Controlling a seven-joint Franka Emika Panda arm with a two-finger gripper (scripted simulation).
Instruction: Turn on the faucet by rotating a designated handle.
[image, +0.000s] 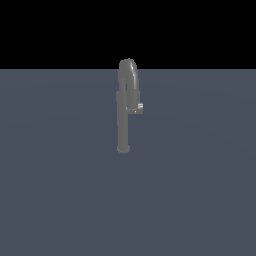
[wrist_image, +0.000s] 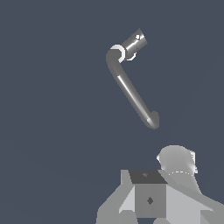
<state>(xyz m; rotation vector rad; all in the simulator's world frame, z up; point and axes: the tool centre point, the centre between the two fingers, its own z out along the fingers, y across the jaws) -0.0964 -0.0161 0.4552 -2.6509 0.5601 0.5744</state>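
Centre frame, the faucet (image: 123, 107) stands upright on the desk (image: 60, 190), handle (image: 137, 107) jutting rightward; tool state cannot be told.

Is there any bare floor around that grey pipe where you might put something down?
Yes. In the exterior view the faucet stands alone on the grey floor. Bare floor borders its foot in front and on the exterior view's left and right. The only tight spot is beside the handle, jutting toward the exterior view's right.

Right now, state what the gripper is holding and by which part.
Nothing visibly held. The faucet and its handle stand alone in both views; the gripper's fingertips are out of view.
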